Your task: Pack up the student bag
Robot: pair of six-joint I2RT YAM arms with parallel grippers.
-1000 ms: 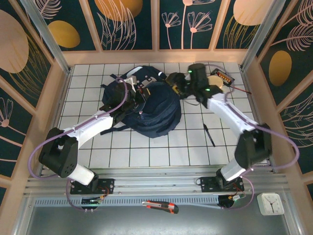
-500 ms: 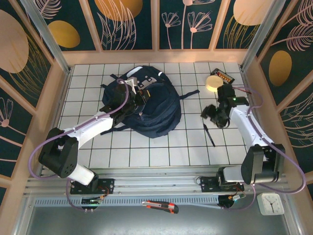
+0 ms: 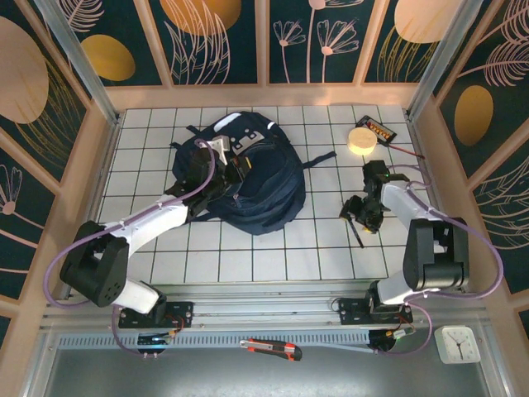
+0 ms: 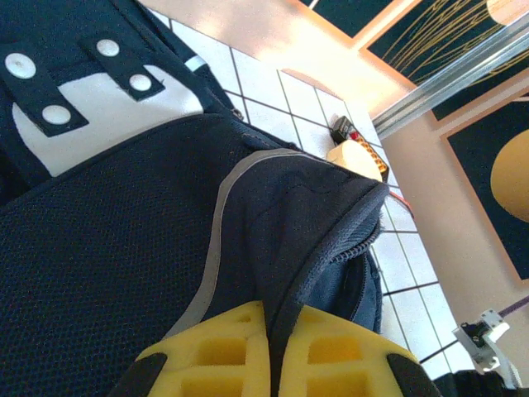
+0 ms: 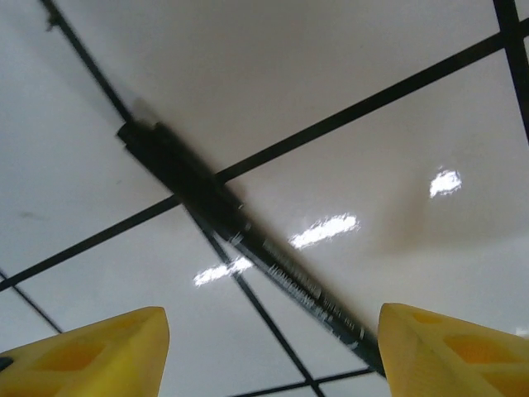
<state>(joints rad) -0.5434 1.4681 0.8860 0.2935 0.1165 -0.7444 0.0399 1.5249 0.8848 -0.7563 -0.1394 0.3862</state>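
A white tiled tabletop [image 3: 273,256] with dark grid lines sits inside a walled enclosure, seen from above. The student bag [image 3: 264,186], a large navy-blue fabric backpack with thin pale stripes and white-grey patches near its top, lies flat on the far left-centre of the tabletop, with dark straps trailing to either side.

The left arm reaches from the near left corner up to the bag. Its left tool [image 3: 218,169] rests on the bag's upper left part, beside the white-grey patches. In the left wrist view, the tool's yellow fingers [image 4: 207,360] are pressed together, pinching a raised fold of the bag's navy fabric [image 4: 124,248] next to a grey stripe.

The right arm bends over the right side of the tabletop, well apart from the bag. Its right tool [image 3: 364,211] points down with its yellow fingers [image 5: 91,347] spread wide and nothing gripped between them. Just below it, a thin black pen [image 3: 357,236] lies on the tiles; in the right wrist view, the pen [image 5: 240,236] runs diagonally between the spread fingers.

A round cream disc [image 3: 360,140] sits near the far right corner.
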